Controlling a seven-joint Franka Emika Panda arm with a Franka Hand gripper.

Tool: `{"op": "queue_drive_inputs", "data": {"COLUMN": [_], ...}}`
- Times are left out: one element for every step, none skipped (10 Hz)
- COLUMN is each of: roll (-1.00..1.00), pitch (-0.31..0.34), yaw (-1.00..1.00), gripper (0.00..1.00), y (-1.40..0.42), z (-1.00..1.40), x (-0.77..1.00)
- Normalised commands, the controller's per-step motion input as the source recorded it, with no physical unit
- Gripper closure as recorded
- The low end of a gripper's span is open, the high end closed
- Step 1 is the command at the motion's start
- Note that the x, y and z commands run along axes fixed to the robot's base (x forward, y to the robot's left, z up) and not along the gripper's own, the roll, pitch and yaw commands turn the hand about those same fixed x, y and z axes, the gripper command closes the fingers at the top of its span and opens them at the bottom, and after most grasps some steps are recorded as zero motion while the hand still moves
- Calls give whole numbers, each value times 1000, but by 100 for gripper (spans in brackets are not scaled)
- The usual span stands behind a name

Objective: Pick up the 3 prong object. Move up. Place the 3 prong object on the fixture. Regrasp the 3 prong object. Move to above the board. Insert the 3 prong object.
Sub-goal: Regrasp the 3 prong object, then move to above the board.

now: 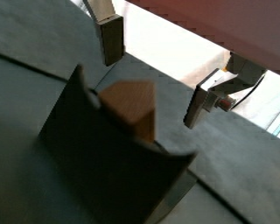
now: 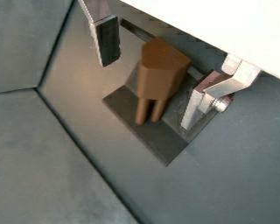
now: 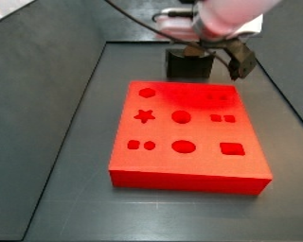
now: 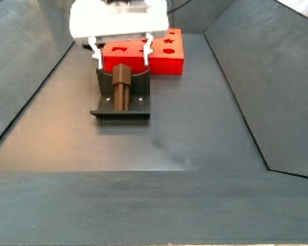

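Note:
The 3 prong object (image 2: 160, 74), a tan-brown peg, stands upright on the dark fixture (image 2: 154, 140). It also shows in a wrist view (image 1: 130, 101) and in a side view (image 4: 120, 85). My gripper (image 2: 153, 74) is open, with one finger (image 2: 108, 39) on each side of the peg's top and a clear gap to each; it does not touch the peg. In a side view the gripper (image 4: 119, 61) hangs right over the fixture (image 4: 120, 108). In a side view (image 3: 207, 52) the gripper partly hides the peg.
The orange-red board (image 3: 186, 132) with its darker shaped holes lies right next to the fixture (image 3: 184, 66); in a side view it is behind the gripper (image 4: 164, 53). Sloping dark grey walls enclose the floor (image 4: 157, 144).

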Motion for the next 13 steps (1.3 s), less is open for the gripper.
{"op": "queue_drive_inputs", "data": {"roll": [71, 69, 74, 77, 78, 79, 79, 80, 0, -271, -271, -251, -241], "pitch": [-34, -33, -20, -17, -16, -16, -16, -15, 0, -102, -98, -57, -32], "yaw": [1, 1, -20, -20, -20, -21, -21, -21, 0, -293, -289, -251, -230], "gripper": [0, 0, 0, 0, 0, 0, 0, 0, 100, 100, 100, 100, 100], "y": [14, 10, 4, 5, 6, 6, 7, 7, 0, -89, -89, -75, -68], "z": [-644, -453, -357, -355, -355, -354, -354, -354, 0, 1000, 1000, 1000, 1000], "x": [83, 71, 47, 44, 43, 43, 42, 42, 0, -100, -103, -111, -109]}}
